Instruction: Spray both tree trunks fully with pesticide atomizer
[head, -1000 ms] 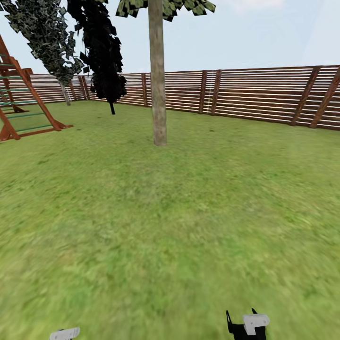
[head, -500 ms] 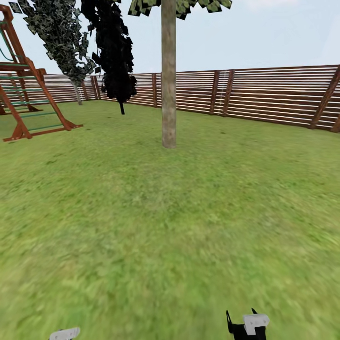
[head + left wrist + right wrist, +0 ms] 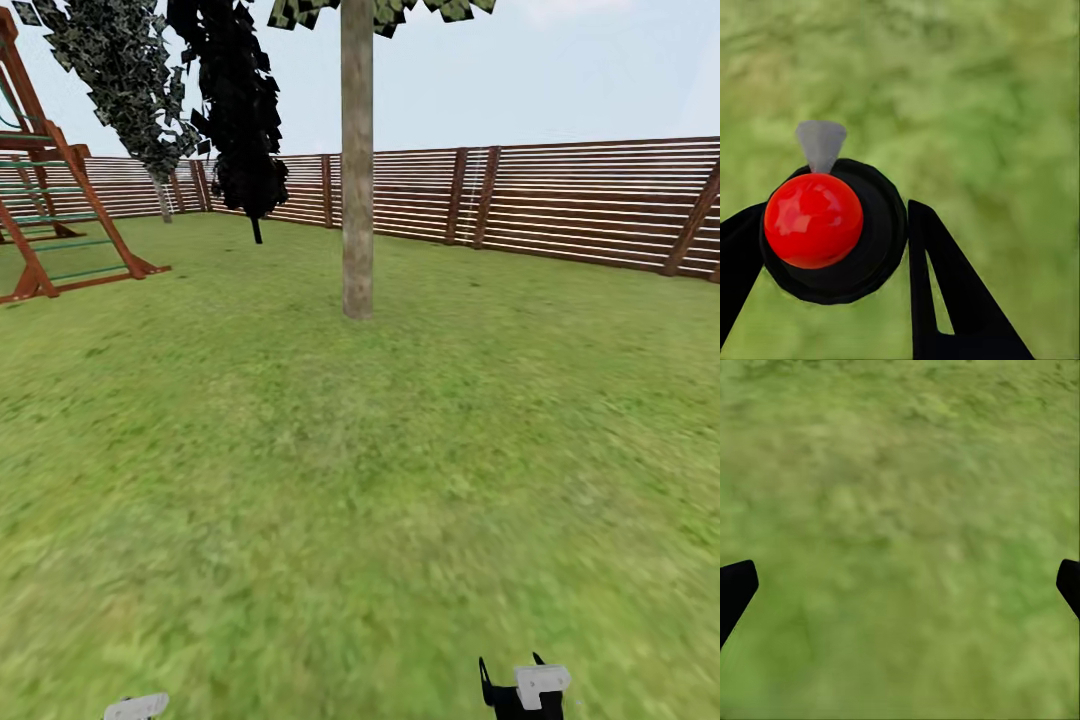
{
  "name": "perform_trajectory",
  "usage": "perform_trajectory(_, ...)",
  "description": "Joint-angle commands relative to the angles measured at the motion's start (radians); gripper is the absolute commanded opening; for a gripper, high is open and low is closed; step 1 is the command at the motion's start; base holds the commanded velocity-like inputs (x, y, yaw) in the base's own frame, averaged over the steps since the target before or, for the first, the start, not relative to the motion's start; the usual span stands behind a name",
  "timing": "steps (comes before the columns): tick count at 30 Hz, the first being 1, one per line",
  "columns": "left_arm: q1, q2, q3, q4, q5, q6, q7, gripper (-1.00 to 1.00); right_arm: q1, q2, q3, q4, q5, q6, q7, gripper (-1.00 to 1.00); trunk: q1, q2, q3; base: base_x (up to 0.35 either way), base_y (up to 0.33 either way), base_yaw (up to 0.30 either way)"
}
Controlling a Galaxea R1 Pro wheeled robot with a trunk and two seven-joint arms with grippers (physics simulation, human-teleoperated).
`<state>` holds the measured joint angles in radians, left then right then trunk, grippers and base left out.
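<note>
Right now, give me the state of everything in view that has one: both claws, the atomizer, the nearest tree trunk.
Left claw: shut on the atomizer, fingers on either side of its body.
Atomizer: held off the grass, red cap toward the wrist camera, grey nozzle pointing away.
Right claw: open, nothing between its fingertips, grass beyond.
Tree trunk: upright on the lawn ahead, well away from both claws, no visible spray coating.

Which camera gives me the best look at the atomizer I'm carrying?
The left wrist view. The pesticide atomizer sits between the left gripper jaws, showing its red top, black collar and grey nozzle. The head view shows the tree trunk ahead on the lawn; the right wrist view shows grass.
</note>
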<state>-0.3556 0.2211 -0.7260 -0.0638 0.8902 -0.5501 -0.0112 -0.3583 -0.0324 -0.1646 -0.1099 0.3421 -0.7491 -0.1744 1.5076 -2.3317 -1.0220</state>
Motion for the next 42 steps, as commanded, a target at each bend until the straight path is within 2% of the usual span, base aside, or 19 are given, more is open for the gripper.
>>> perform_trajectory(1,0.0,0.0,-0.008,-0.001,0.01,-0.002,-0.001,-1.0,-0.001,0.0,-0.006,0.001,0.011,-0.003,-0.005,1.0,0.0,0.0,-0.001,0.338,0.0,0.0)
perform_trajectory(42,0.0,0.001,-0.007,-0.001,0.01,-0.001,-0.001,-1.0,-0.001,0.0,-0.006,0.001,0.012,-0.003,-0.005,1.0,0.0,0.0,-0.001,0.338,0.0,0.0)
